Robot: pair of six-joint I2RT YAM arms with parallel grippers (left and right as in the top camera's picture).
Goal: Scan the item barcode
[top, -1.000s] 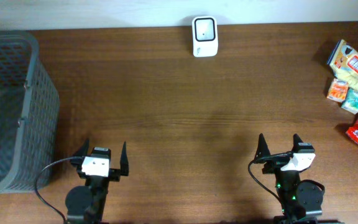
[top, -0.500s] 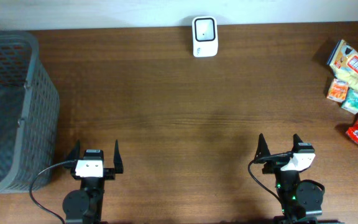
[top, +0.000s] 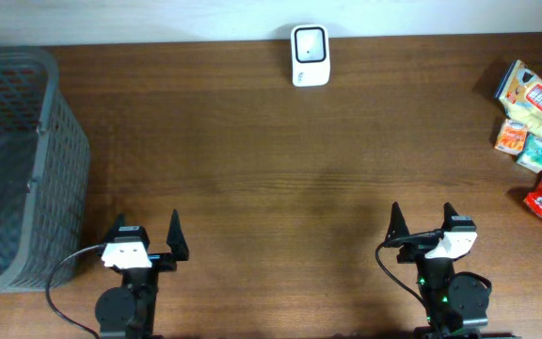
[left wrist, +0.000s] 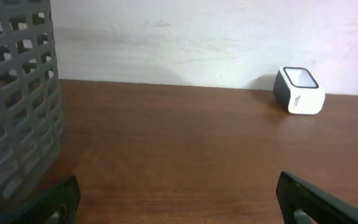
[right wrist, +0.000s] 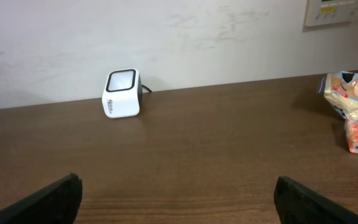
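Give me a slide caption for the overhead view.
Left tool and right tool, both open and empty, face the white scanner; snack packets right, grey basket left.

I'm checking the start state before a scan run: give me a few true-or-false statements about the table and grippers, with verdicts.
1. The left gripper is open and empty. True.
2. The right gripper holds a snack packet. False: it is open and empty.
3. The scanner stands at the far edge of the table. True.
4. The snack packets lie in the basket. False: they lie on the table at the right; the basket stands at the left.
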